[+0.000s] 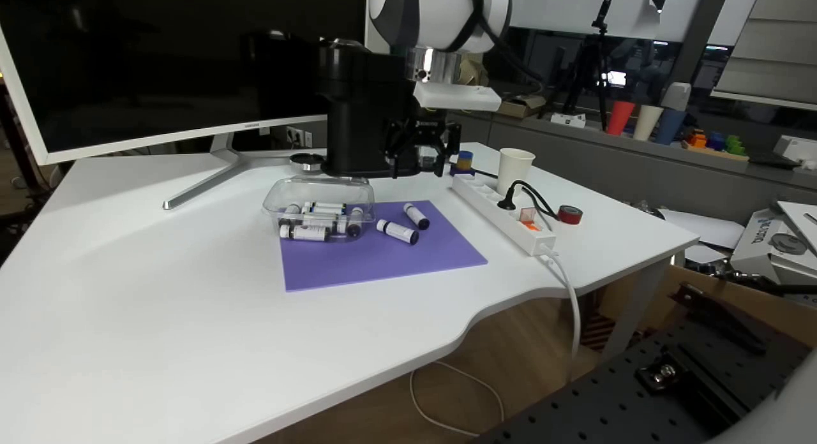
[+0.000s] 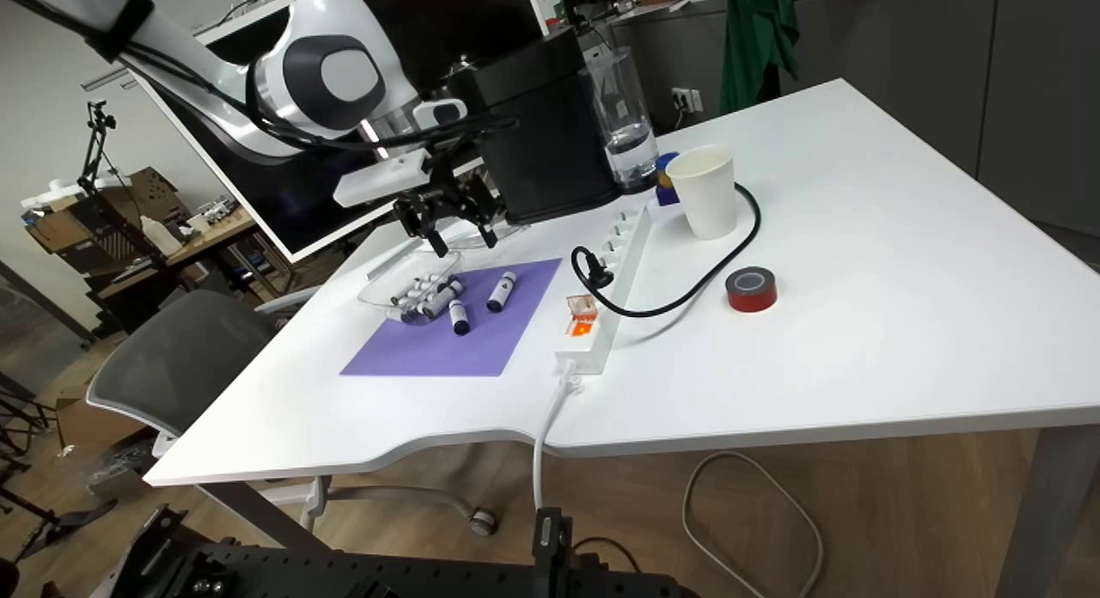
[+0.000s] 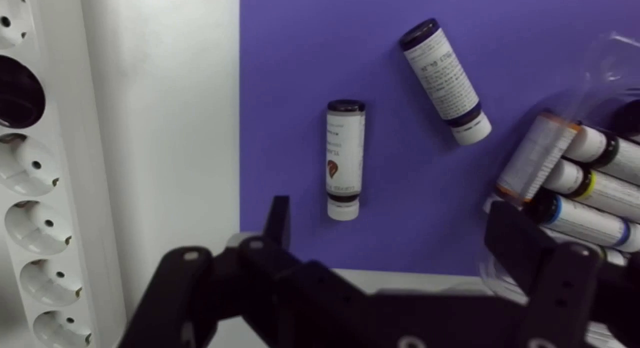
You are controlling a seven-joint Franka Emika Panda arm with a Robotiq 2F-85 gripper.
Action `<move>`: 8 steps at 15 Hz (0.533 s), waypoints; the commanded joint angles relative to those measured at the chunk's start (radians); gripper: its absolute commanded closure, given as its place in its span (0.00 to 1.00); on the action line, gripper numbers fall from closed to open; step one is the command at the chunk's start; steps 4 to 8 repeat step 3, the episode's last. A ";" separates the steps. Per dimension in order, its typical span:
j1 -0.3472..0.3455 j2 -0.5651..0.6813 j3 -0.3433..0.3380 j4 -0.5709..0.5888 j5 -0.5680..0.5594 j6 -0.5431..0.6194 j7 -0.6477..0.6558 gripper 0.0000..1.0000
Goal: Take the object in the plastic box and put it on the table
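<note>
1. A white robot arm [image 1: 440, 16] reaches over a white counter [image 1: 159, 291], its black jaws pointing down in mid-air near the far edge of a purple mat [image 1: 383, 259].
2. The jaws are spread wide and grasp nothing; in the wrist view I see a broad gap between their fingertips [image 3: 279, 220].
3. Ahead of that gap, a small white-labelled bottle [image 3: 345, 155] lies on the mat, clear of the jaws; a second bottle [image 3: 445, 78] lies near it, slanted.
4. A clear plastic box [image 1: 322, 187] overlaps the mat's corner, holding a cluster of similar bottles [image 3: 595, 223].
5. In an exterior view, the jaws hang apart from this box.
6. Beside the mat lies a white power strip [image 1: 502, 218], with a pale cup [image 1: 514, 166] and a red tape roll [image 1: 570, 215] near it.
</note>
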 commanded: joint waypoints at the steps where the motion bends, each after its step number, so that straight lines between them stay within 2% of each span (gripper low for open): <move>1: 0.020 -0.118 0.011 -0.059 0.006 -0.049 0.039 0.00; 3: 0.034 -0.157 0.014 -0.072 0.003 -0.072 0.055 0.00; 8: 0.034 -0.157 0.014 -0.072 0.003 -0.072 0.055 0.00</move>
